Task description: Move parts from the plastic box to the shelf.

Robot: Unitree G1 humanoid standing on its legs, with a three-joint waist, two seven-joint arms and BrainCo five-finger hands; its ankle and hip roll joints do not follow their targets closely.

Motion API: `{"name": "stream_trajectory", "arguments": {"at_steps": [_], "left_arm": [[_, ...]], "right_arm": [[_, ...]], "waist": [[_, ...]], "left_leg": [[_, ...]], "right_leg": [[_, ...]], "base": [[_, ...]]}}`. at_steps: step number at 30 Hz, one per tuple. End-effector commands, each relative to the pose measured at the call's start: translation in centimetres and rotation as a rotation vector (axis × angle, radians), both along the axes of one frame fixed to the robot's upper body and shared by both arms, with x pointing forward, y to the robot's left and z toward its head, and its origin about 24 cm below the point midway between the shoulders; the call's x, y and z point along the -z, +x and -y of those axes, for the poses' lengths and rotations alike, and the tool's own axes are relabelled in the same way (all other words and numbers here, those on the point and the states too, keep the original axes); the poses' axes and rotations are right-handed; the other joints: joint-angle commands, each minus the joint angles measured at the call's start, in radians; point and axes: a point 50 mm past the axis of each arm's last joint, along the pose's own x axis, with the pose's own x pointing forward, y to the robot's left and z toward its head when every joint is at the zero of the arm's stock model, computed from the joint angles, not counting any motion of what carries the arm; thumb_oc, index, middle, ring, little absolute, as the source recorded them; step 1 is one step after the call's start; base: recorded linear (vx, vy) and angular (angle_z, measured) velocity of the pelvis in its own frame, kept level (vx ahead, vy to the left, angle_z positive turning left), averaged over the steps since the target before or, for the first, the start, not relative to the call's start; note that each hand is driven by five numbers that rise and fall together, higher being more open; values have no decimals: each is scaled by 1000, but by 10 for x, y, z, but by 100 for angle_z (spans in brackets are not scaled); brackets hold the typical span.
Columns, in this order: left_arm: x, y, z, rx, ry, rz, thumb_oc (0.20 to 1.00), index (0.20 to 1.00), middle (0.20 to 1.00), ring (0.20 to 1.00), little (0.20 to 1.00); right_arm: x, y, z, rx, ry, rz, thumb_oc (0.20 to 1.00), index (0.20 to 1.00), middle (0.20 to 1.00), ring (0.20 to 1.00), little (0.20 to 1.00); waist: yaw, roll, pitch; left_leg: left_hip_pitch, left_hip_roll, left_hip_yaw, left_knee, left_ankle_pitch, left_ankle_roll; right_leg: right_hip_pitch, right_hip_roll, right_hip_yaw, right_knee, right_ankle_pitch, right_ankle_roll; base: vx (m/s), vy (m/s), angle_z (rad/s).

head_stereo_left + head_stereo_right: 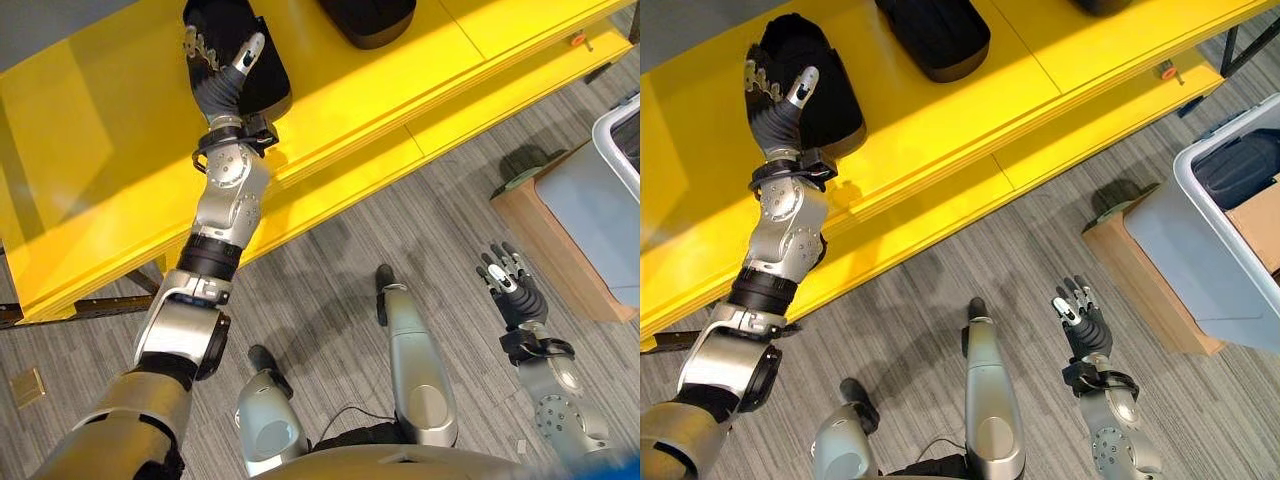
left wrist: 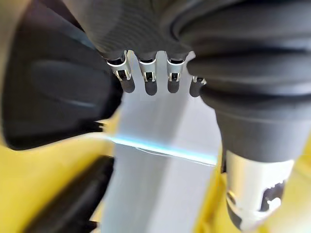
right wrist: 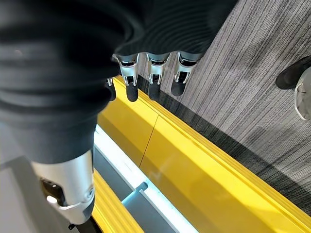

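The yellow shelf (image 1: 400,90) is the biggest thing and runs as a wide band across the upper part of both eye views, with a lower yellow step along its front edge. Below it lies grey striped carpet (image 1: 330,250).

At the right stands the plastic box (image 1: 1200,250), pale grey with a lighter rim, on a low wooden base (image 1: 1140,280). Inside it, in the right eye view, I can see a dark part (image 1: 1240,165) and something brown beside it.

On the shelf lie at least 3 black parts. The first part (image 1: 830,95) is at the left end, an oval dark shape; its long axis runs roughly from the front edge of the shelf toward the back. The second part (image 1: 935,35) lies near it to the right, a longer oval, cut by the top edge, and its long axis points the same way, a little slanted.

The left hand (image 1: 780,100) is stretched out over the shelf and is above the first part. Its fingers are straight and a little apart, the thumb to the side; they are not curled around the part.

The right hand (image 1: 1082,318) hangs low over the carpet, near the box but well apart from it. Its fingers are straight and spread, and it holds nothing.
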Motion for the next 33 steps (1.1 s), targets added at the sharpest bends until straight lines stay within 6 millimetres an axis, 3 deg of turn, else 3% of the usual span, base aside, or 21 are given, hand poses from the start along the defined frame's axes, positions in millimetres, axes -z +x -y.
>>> {"name": "stream_trajectory", "arguments": {"at_steps": [1,6,10,11,15,17,18,20,25,30,33], "left_arm": [[-23,-30,-28,-88,70,213,1000,1000,1000,1000,1000],[24,-72,-40,-18,20,230,1000,1000,1000,1000,1000],[63,-97,-52,54,48,131,1000,1000,1000,1000,1000],[77,-110,-57,83,64,79,1000,1000,1000,1000,1000],[96,-124,-65,97,87,1,1000,1000,1000,1000,1000],[114,-133,-69,114,98,-79,1000,1000,1000,1000,1000],[114,-133,-69,114,98,-79,1000,1000,1000,1000,1000],[134,-136,-68,143,88,-167,1000,1000,1000,1000,1000],[160,-141,-65,178,112,-288,1000,1000,1000,1000,1000],[184,-148,-63,165,301,-446,1000,1000,1000,1000,1000],[192,-149,-64,122,557,-530,1000,1000,1000,1000,1000]], "right_arm": [[-19,8,-2,12,-23,124,1000,1000,1000,1000,1000],[-26,11,0,33,-15,174,1000,1000,1000,1000,1000],[-30,12,5,52,-24,201,1000,1000,1000,1000,1000],[-33,13,7,56,-28,218,1000,1000,1000,1000,1000],[-34,13,9,52,-40,227,1000,1000,1000,1000,1000],[-33,12,11,46,-55,218,1000,1000,1000,1000,1000],[-33,12,11,45,-55,219,1000,1000,1000,1000,1000],[-29,10,13,35,-69,198,1000,1000,1000,1000,1000],[-21,4,17,25,-126,147,1000,1000,1000,1000,1000],[-15,2,15,0,-156,114,1000,1000,1000,1000,1000],[-14,3,10,-13,-126,117,1000,1000,1000,1000,1000]], "waist": [[5,-41,-3],[33,-27,-19],[56,1,-51],[70,20,-74],[87,47,-118],[100,72,-157],[101,74,-159],[111,96,-212],[115,116,-273],[115,112,-332],[115,103,-356]], "left_leg": [[-60,84,-124,145,-89,10],[-21,79,-121,93,-67,9],[23,77,-122,18,-24,12],[46,77,-128,-33,10,15],[86,80,-121,-124,73,15],[130,86,-116,-204,145,11],[128,88,-115,-207,148,11],[160,96,-108,-280,213,6],[194,105,-97,-329,271,-3],[217,101,-91,-344,284,0],[229,94,-84,-344,281,2]], "right_leg": [[91,-105,24,-129,46,110],[131,-104,11,-145,44,103],[189,-98,-13,-172,40,96],[222,-93,-35,-191,36,90],[265,-80,-66,-229,35,87],[310,-64,-95,-271,29,87],[308,-61,-96,-276,34,86],[349,-48,-120,-329,35,87],[411,-37,-149,-402,44,88],[464,-43,-162,-454,55,94],[491,-49,-162,-485,64,101]], "base": [[-61,-33,1],[15,-20,1],[78,-34,7],[78,-43,13],[62,-41,20],[72,-39,13],[63,-37,12],[62,-29,12],[50,-13,12],[33,-4,4],[29,4,2]]}}
